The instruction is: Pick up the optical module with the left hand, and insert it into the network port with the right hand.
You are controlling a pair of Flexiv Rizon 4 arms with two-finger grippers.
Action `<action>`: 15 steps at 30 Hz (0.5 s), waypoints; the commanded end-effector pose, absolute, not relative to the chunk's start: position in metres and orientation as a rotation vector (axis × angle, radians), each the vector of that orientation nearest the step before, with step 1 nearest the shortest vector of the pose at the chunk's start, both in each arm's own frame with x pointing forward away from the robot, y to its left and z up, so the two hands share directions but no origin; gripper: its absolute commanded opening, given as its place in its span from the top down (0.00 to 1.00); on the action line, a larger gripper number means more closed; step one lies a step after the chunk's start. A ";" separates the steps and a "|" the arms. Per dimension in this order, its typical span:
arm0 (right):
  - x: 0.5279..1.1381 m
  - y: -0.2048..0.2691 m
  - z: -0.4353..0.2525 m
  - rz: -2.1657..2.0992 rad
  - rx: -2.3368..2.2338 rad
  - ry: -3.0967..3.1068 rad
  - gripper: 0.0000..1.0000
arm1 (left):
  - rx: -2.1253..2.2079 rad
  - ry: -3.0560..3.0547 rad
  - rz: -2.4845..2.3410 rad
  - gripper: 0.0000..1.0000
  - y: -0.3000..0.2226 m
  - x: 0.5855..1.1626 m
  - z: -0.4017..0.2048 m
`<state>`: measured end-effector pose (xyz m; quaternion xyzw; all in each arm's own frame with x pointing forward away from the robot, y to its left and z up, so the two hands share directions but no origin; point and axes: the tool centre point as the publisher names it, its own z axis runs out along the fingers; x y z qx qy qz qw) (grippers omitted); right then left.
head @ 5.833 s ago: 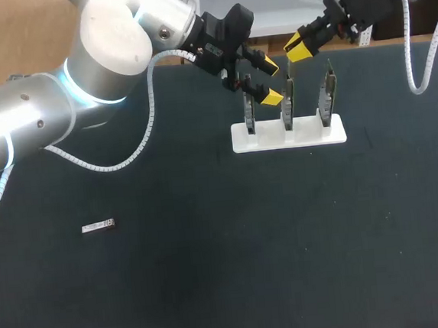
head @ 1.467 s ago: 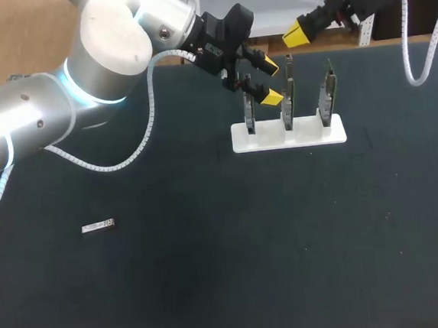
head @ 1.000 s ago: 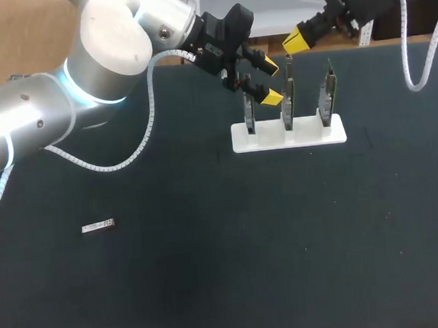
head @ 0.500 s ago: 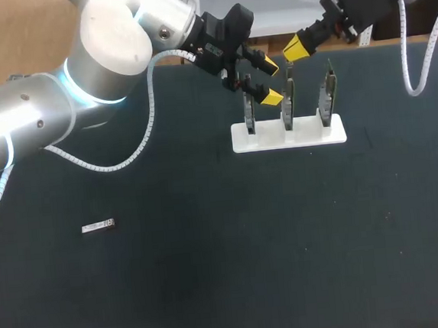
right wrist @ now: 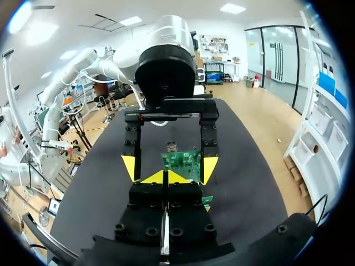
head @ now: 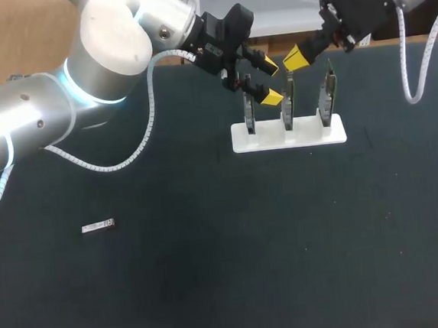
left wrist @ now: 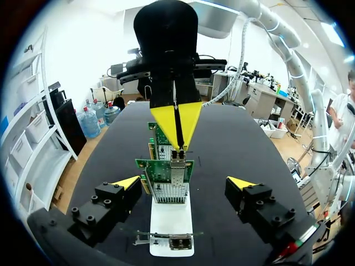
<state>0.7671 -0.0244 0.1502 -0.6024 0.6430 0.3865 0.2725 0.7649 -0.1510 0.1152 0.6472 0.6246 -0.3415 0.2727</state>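
The optical module (head: 98, 226), a small dark and silver bar, lies flat on the black table at the left, far from both grippers. A white rack (head: 289, 134) holds three upright green network cards (head: 286, 100). My left gripper (head: 272, 81) hangs open beside the leftmost card; in its wrist view the left gripper (left wrist: 183, 184) frames the cards (left wrist: 165, 178) with nothing between its fingers. My right gripper (head: 294, 58) is shut and empty just above the middle card. Seen from the left wrist, the right gripper (left wrist: 177, 124) has its yellow tips at a card's top port. The right gripper (right wrist: 166, 177) faces a card (right wrist: 183, 159).
The rack (left wrist: 171, 221) stands near the table's far edge, with both arms crowded over it. Black tabletop (head: 250, 253) stretches wide between the rack and the module.
My right gripper has stayed nearly in place, just over the middle card. The left arm and the module have not moved.
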 end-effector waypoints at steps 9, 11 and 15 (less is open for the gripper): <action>0.767 -0.023 0.139 1.063 -1.621 1.748 1.00 | 1.746 1.684 -0.920 0.00 -0.152 0.767 0.116; 0.766 -0.023 0.137 1.066 -1.621 1.751 1.00 | 1.746 1.684 -0.920 0.00 -0.152 0.767 0.116; 0.767 -0.023 0.135 1.070 -1.617 1.758 1.00 | 1.746 1.684 -0.920 0.00 -0.152 0.767 0.116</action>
